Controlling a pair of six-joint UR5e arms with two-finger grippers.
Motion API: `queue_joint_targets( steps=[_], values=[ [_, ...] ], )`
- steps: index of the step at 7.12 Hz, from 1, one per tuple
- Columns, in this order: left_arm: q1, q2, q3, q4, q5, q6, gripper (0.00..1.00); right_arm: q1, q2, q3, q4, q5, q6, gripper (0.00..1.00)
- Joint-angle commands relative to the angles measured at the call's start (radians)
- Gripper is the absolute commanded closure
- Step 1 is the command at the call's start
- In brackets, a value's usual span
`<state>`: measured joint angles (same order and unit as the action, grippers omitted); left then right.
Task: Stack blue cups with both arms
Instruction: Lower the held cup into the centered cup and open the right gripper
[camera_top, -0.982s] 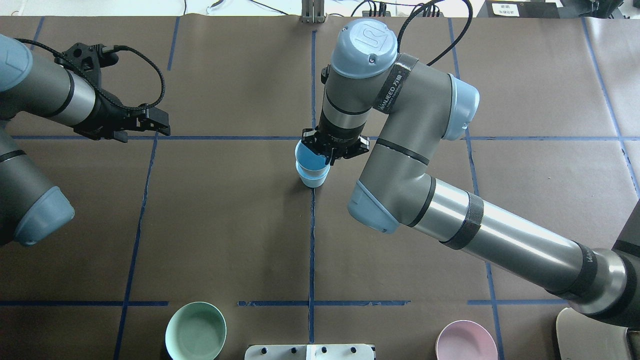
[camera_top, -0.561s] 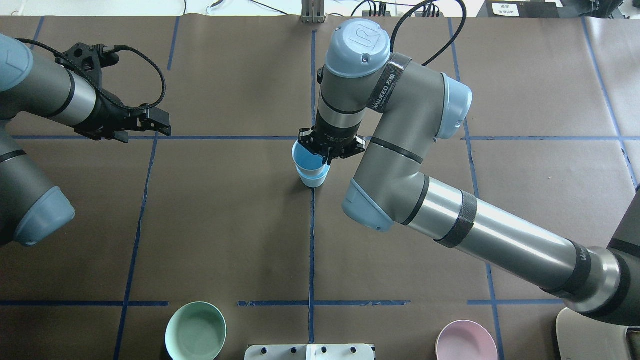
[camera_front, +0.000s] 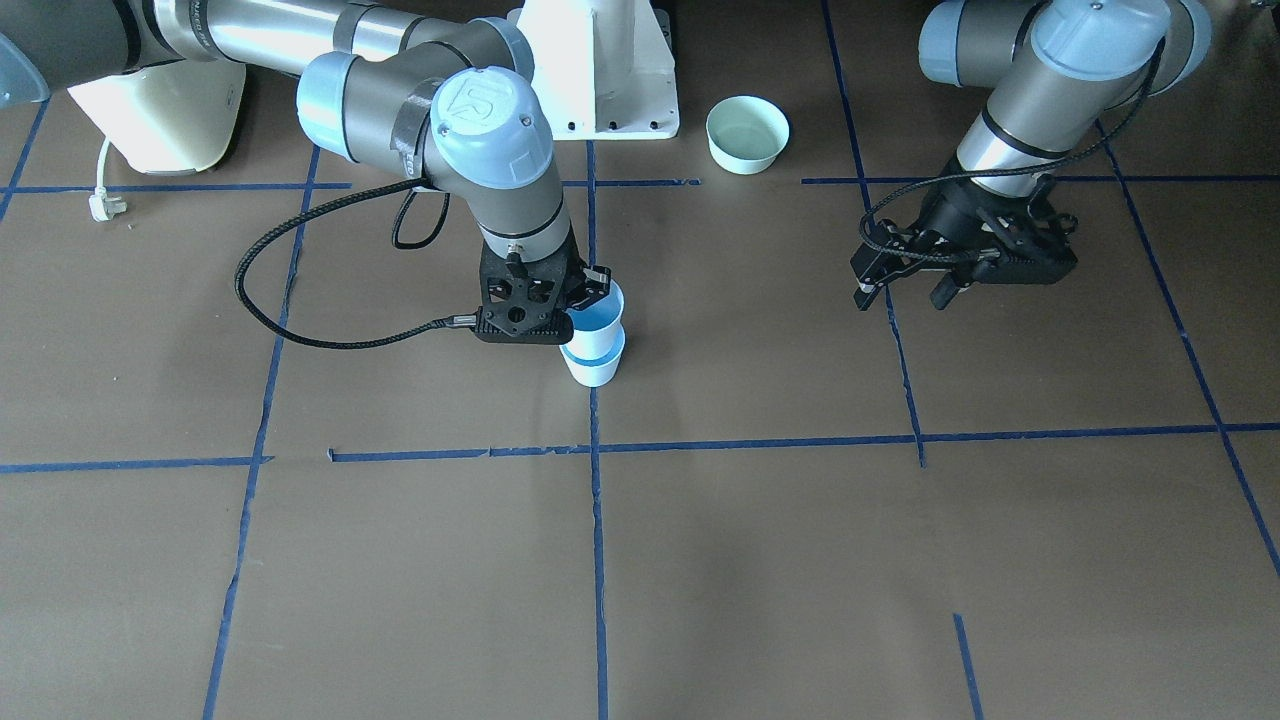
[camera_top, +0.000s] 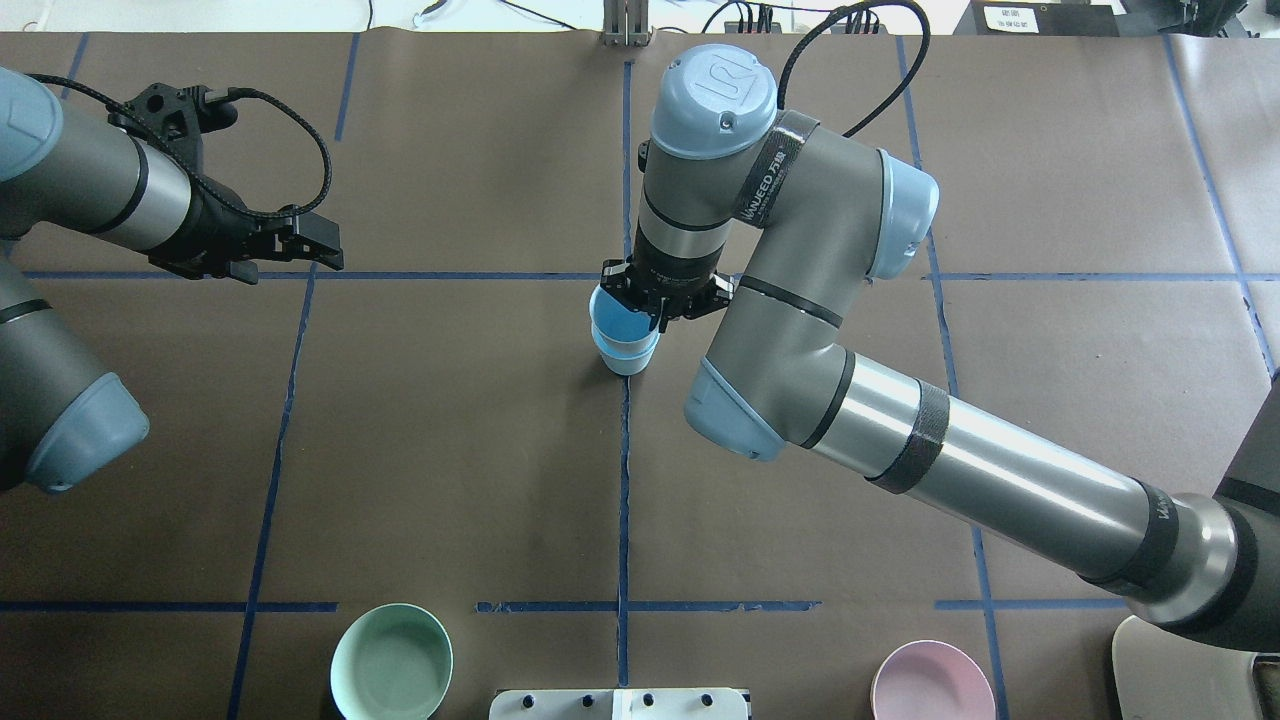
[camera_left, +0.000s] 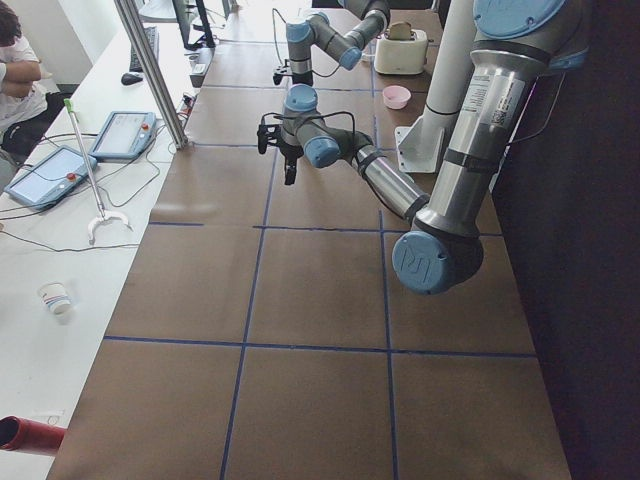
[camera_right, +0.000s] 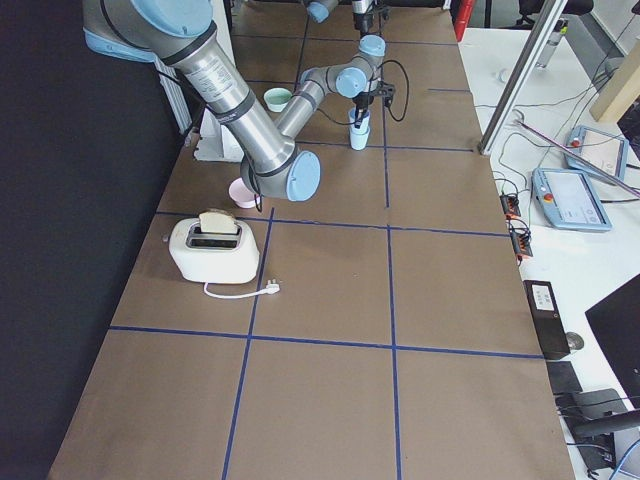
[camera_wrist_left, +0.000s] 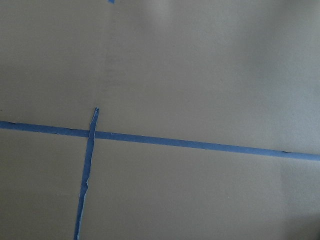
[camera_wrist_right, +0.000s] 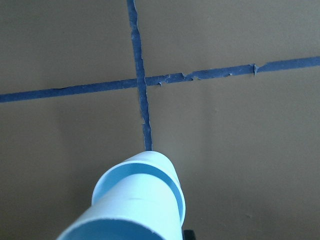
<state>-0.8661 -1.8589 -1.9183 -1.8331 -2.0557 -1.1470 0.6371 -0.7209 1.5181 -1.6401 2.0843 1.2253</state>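
Two blue cups stand nested at the table's centre. The upper blue cup (camera_top: 620, 318) (camera_front: 598, 318) sits tilted inside the lower blue cup (camera_top: 626, 361) (camera_front: 594, 369), which rests on the table. My right gripper (camera_top: 652, 312) (camera_front: 583, 302) points down and is shut on the upper cup's rim. The right wrist view shows the cups (camera_wrist_right: 137, 205) close up over a tape cross. My left gripper (camera_top: 300, 250) (camera_front: 900, 292) hangs open and empty far to the left, above a blue tape line.
A mint-green bowl (camera_top: 391, 662) (camera_front: 747, 133) and a pink bowl (camera_top: 932, 682) sit near the robot's base. A white toaster (camera_right: 212, 247) stands at the right end. The white pedestal (camera_front: 600, 70) is between the arms.
My right arm's elbow and wrist have shifted slightly left while holding the upper cup, which stays in the lower one. The left arm has barely moved.
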Motion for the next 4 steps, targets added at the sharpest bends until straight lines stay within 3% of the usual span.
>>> queue_joint_targets(
  steps=[1,3,4],
  values=[
    [0.001,-0.002,-0.002,0.0,0.002,0.0,0.0,0.001,0.0,-0.003,-0.001,-0.006,0.0,0.0],
    [0.001,0.0,-0.004,0.0,0.0,0.001,0.0,0.037,-0.009,0.029,-0.009,0.016,-0.01,0.0],
    [-0.002,0.009,-0.004,0.002,-0.003,0.013,0.0,0.091,-0.119,0.148,-0.007,0.063,-0.016,0.0]
  ],
)
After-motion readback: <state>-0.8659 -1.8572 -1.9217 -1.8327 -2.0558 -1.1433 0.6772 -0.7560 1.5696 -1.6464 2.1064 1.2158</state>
